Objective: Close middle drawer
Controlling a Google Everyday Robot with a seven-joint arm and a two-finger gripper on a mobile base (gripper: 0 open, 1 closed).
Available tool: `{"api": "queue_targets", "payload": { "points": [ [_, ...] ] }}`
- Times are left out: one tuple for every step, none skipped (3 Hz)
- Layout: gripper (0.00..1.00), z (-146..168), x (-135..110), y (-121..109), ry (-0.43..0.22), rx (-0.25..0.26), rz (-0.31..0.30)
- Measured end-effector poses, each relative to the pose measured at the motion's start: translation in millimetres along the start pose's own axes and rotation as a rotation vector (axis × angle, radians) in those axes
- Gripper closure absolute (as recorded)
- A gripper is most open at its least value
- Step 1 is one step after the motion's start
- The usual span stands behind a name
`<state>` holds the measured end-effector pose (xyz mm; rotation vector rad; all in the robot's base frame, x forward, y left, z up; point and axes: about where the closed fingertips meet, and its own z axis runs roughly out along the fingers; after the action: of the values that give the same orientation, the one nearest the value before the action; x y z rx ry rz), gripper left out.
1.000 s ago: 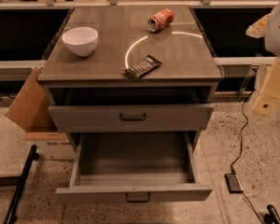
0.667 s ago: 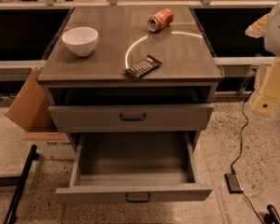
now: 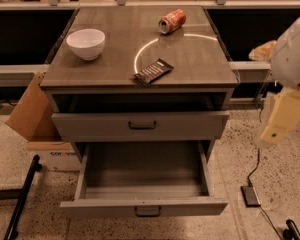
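The middle drawer (image 3: 144,207) is pulled far out at the bottom of the grey cabinet, its plain grey box open and empty, with a small dark bar handle (image 3: 147,211) at the centre of its front. Above it, the uppermost drawer (image 3: 140,126) stands slightly forward of the cabinet. The lowest drawer is hidden beneath the open one. My gripper (image 3: 274,133) hangs at the right edge of the view on the white and cream arm (image 3: 295,54). It is well to the right of the cabinet, about level with the uppermost drawer, and touches nothing.
On the cabinet top (image 3: 200,69) are a white bowl (image 3: 86,43), an orange can on its side (image 3: 172,21) and a dark snack packet (image 3: 153,71). A cardboard box (image 3: 32,111) leans at the left. A cable and black adapter (image 3: 250,195) lie on the floor at the right.
The arm and gripper have come down a little at the right edge. The drawers and the things on top have not moved.
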<state>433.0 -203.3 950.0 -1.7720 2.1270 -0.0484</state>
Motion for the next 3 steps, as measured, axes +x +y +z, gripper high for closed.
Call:
{"api": "queue_targets", "payload": {
  "points": [
    [0.0,79,8,42,-0.054,-0.13,-0.049],
    [0.0,77,8,41,-0.054,-0.127,-0.049],
    [0.0,94,13,48,-0.07,-0.147,-0.059]
  ]
}}
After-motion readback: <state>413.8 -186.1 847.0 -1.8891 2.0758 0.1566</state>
